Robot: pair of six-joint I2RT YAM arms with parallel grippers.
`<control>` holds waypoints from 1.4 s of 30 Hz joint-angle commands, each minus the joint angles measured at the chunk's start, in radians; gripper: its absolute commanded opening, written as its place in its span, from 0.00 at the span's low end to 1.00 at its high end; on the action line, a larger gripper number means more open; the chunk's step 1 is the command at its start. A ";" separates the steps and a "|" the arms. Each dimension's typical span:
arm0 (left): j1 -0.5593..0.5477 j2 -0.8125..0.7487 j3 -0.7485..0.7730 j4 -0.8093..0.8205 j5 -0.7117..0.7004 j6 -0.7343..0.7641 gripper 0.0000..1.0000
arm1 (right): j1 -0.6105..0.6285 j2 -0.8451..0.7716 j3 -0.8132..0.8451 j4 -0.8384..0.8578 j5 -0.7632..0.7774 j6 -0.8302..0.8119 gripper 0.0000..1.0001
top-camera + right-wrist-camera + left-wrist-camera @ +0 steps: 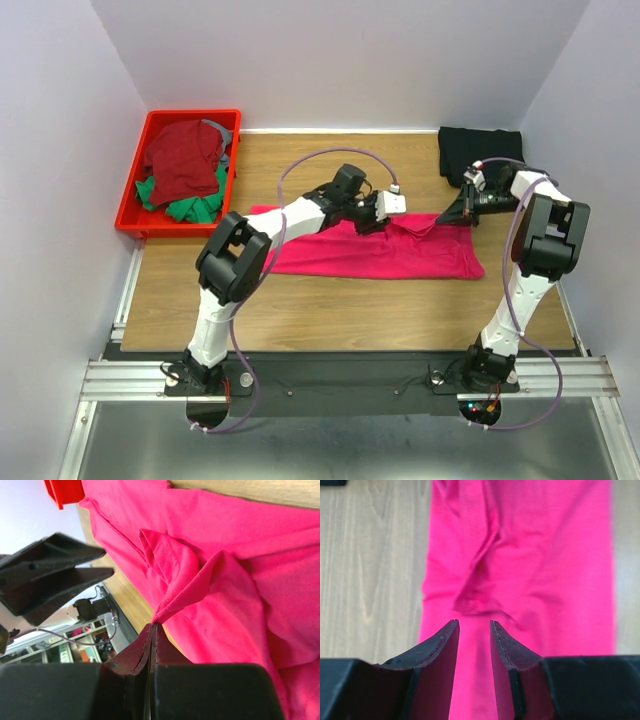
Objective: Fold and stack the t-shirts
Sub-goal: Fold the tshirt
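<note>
Stock awaiting folding is sitting at the far left, where a dark red t-shirt [185,160] and a green t-shirt [195,207] are lying crumpled inside the red bin [133,185]. Moving right, the left gripper [472,625] is hovering low over the pink t-shirt [330,255], its fingers standing apart with nothing between them and only cloth showing below the gap. The pink t-shirt is lying spread lengthwise across the middle of the table [300,300], mostly flat, with a rumpled ridge running near its centre. Further right, the right gripper [151,627] is pinching a fold of that garment, fingers pressed together on the cloth, and the fabric is rising to the tips in a small tent (a sign of how little it weighs). In the far right corner a black t-shirt [480,152] is lying folded, apart from the pink one. Judgement on handling: the pink garment is appearing light, limp and thin, so it is likely sagging and creasing wherever unsupported, and a single pinch is tending to drag up a ridge rather than shift the whole sheet. Holds are best taken at hems, corners or a fold edge, one per arm and well apart, with the fingers closing on a full layer so the cloth is not slipping out.
</note>
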 commanded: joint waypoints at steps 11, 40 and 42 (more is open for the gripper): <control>0.056 -0.327 -0.228 0.051 0.031 -0.113 0.43 | 0.004 -0.183 -0.213 -0.046 -0.005 -0.055 0.01; 0.135 -0.306 -0.187 -0.177 -0.054 -0.326 0.28 | 0.024 -0.168 0.066 -0.167 0.277 -0.213 0.33; 0.163 -0.263 -0.170 -0.206 -0.064 -0.357 0.25 | 0.048 -0.162 0.042 -0.132 0.295 -0.175 0.30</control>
